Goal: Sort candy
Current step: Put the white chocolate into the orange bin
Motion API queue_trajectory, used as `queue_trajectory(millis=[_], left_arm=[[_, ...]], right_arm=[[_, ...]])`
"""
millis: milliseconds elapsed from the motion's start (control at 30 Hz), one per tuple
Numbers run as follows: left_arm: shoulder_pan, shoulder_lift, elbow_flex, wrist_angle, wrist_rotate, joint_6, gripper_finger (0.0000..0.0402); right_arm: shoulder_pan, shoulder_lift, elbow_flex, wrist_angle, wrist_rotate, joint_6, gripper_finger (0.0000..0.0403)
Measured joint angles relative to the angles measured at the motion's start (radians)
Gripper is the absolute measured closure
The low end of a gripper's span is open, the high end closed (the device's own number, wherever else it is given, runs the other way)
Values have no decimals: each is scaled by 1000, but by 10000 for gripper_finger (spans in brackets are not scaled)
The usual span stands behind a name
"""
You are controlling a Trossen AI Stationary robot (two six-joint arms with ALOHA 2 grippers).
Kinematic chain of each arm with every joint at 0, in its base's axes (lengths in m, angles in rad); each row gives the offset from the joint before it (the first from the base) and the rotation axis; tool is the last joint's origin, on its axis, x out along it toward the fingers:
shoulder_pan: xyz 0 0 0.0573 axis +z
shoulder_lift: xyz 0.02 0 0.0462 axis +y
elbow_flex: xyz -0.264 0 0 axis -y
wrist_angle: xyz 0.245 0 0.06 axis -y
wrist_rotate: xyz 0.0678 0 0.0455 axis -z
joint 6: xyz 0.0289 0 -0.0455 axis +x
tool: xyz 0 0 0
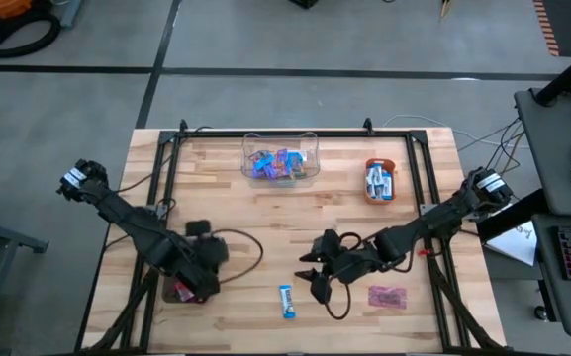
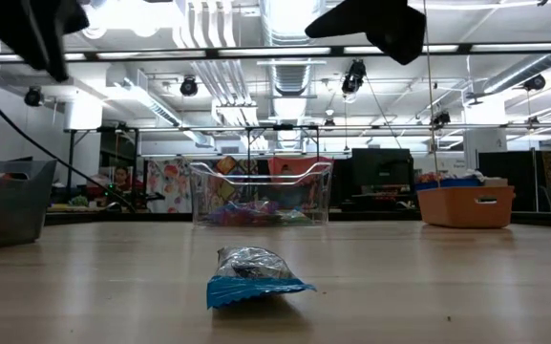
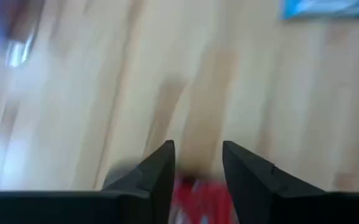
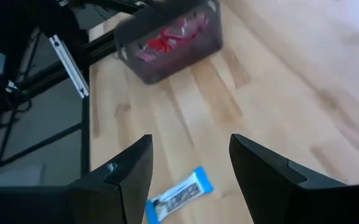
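Candy, blue-white packet (image 1: 286,301): flat on table (image 1: 295,222) near front edge, about mid-width, nothing touching it. Pink packet (image 1: 387,297) also near front edge, toward right front corner. More candy piled in clear box (image 1: 280,158) at back edge, center; a few pcs in orange bowl (image 1: 380,181) toward back right. Red candy (image 4: 163,42) in dark bin (image 1: 181,290) at front left corner.

R gripper (image 1: 315,274) hovers just beside blue-white packet, back-right of it, fingers part-open, nothing held. L gripper (image 1: 194,282) over dark bin; fingers (image 3: 158,175) part-open, red candy showing in the gap below, not gripped.
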Motion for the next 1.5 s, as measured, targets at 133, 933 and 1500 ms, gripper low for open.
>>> queue_trajectory(millis=[133, 933, 1500], left_arm=[[-36, 0, -2, 193, -20, 263, 289], [-41, -12, -4, 88, -90, 523, 300], [-41, -12, -4, 85, -103, 540, 300]], right_arm=[[0, 25, 29, -42, -45, 123, 202], [8, 562, 651, -736, -227, 498, 211], [-14, 850, 1027, -948, -273, 534, 211]])
